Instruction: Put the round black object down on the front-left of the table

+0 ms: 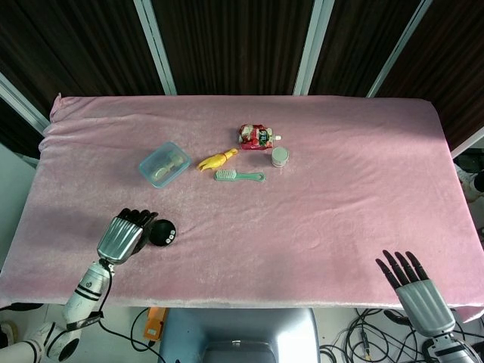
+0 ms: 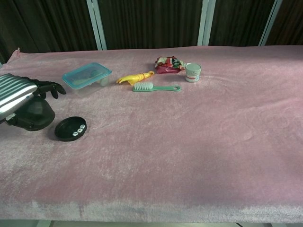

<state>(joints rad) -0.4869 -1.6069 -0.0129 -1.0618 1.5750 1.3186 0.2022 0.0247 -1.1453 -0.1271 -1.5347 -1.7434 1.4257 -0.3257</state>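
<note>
The round black object lies flat on the pink cloth at the front-left of the table, its top showing small white marks. My left hand hovers just to its left, apart from it, fingers curled around a rounded black thing. My right hand stays at the front-right past the table's front edge, fingers spread and empty; the chest view does not show it.
Further back on the pink table stand a clear blue-lidded container, a yellow toy, a green brush, a red pouch and a small white cup.
</note>
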